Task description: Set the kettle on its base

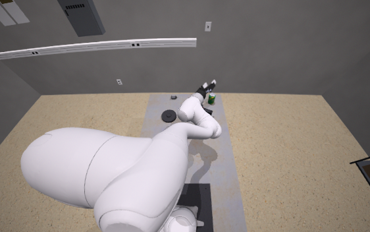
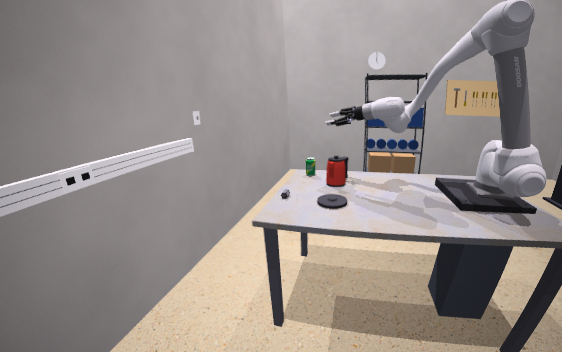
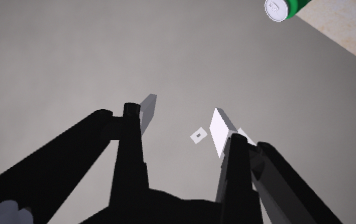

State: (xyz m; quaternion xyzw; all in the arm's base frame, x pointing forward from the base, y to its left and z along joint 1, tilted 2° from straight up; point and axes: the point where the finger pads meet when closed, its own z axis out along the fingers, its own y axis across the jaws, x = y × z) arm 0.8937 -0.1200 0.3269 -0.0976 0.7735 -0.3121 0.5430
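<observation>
The red kettle [image 2: 337, 171] stands upright on the table, apart from its base. The black round base [image 2: 332, 201] lies on the table in front of the kettle, nearer the table's edge; it also shows in the top view [image 1: 168, 115] with its stud in the middle. My gripper [image 2: 334, 119] is high in the air above the kettle and the far table edge, pointing towards the wall. Its fingers stand partly apart with nothing between them. In the top view the arm hides most of the kettle.
A green can [image 2: 310, 166] stands next to the kettle at the table's far corner; it also shows in the wrist view [image 3: 285, 7]. A small dark object [image 2: 285, 193] lies near the table's left edge. A shelf rack [image 2: 392, 122] stands behind the table.
</observation>
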